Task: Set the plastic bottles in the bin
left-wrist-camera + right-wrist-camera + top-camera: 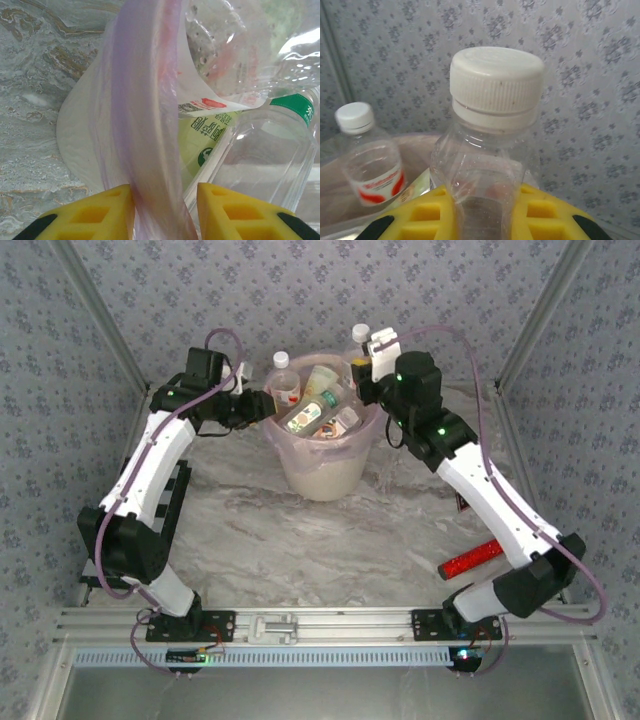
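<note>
Holding one bottle, right hand, one bin

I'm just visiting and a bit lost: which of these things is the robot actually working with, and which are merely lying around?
Part of the job:
- bin, lined with a pink bag
- plastic bottles in it
- white-capped bottle held by the right gripper
- left gripper, around the bin's rim

Just lying about:
- red cylinder near the right arm's base

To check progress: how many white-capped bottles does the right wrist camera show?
2. The held bottle stands in the right gripper; the red-labelled bottle is farther left. More may be hidden.
</note>
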Controlling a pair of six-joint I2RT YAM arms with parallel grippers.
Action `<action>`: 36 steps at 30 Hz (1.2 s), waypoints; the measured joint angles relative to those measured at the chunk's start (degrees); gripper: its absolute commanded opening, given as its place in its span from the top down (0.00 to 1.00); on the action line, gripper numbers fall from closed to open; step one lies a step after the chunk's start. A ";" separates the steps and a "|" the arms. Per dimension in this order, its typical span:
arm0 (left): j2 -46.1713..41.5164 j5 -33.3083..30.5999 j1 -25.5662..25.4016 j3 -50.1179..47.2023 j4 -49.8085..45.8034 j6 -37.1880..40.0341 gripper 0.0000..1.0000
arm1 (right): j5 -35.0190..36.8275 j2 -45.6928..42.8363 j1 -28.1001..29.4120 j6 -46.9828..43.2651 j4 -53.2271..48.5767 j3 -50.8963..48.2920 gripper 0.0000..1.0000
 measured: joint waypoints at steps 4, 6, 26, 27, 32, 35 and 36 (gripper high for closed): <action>-0.02 -0.02 0.00 0.00 0.00 0.52 0.63 | 2.12 2.43 0.00 -1.99 -4.13 3.02 0.85; -0.02 -0.02 0.00 0.00 0.00 0.81 0.63 | 2.47 2.71 0.28 -2.14 -5.99 4.33 0.83; -0.02 -0.02 0.00 0.20 0.04 2.32 0.63 | -3.23 9.44 0.02 -0.59 -20.28 15.15 0.10; -0.02 -0.02 0.00 0.20 0.04 2.32 0.63 | -4.13 8.52 -0.11 -0.20 -20.11 15.13 0.10; -0.02 -0.02 0.02 0.20 0.04 2.58 0.63 | -4.66 4.33 -2.69 1.22 -16.31 15.13 0.16; -0.02 -0.02 0.04 0.20 0.07 2.75 0.63 | -4.04 4.22 -4.63 2.23 -13.42 15.19 0.23; -0.02 -0.02 0.04 0.20 0.13 2.75 0.63 | -3.54 4.79 -5.16 2.58 -12.87 15.39 0.25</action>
